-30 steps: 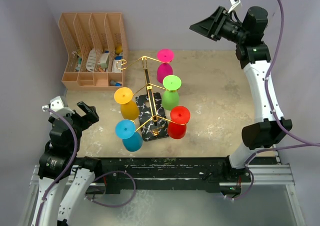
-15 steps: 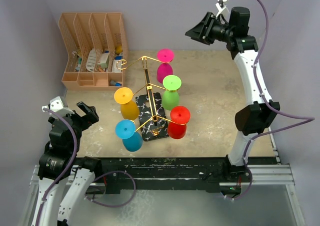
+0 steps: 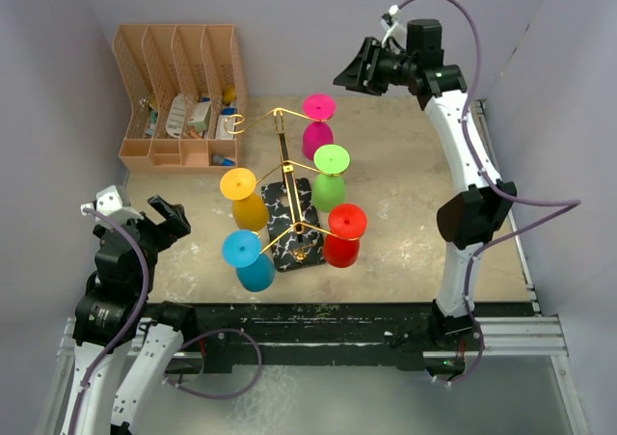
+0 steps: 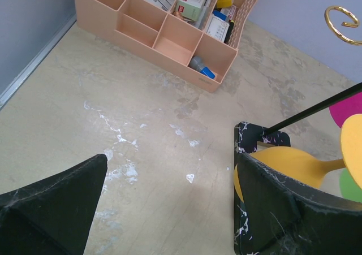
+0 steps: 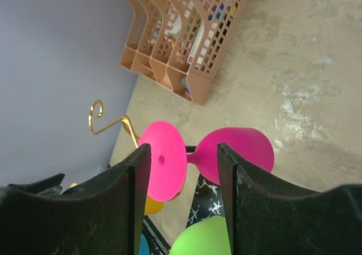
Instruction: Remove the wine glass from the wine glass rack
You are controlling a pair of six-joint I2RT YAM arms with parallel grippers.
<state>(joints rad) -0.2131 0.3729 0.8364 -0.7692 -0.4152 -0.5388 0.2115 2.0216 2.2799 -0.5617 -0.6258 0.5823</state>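
The gold wire wine glass rack (image 3: 281, 155) stands on a black marble base (image 3: 285, 225) mid-table. Several coloured glasses hang upside down from its arms: pink (image 3: 317, 128), green (image 3: 330, 179), red (image 3: 343, 236), yellow (image 3: 243, 201) and blue (image 3: 249, 261). My right gripper (image 3: 355, 71) is open, raised at the far side, above and behind the pink glass (image 5: 218, 156), whose foot and stem show between its fingers in the right wrist view. My left gripper (image 3: 162, 218) is open and empty at the near left; its view shows the yellow glass (image 4: 294, 167) beside its right finger.
A peach slotted desk organiser (image 3: 181, 93) with small items stands at the far left and also shows in the left wrist view (image 4: 164, 29). One curled rack hook (image 3: 235, 122) is bare. Grey walls close the left, back and right sides.
My right arm has swung left across the back and lowered toward the pink glass. The left arm and the glasses have not moved.
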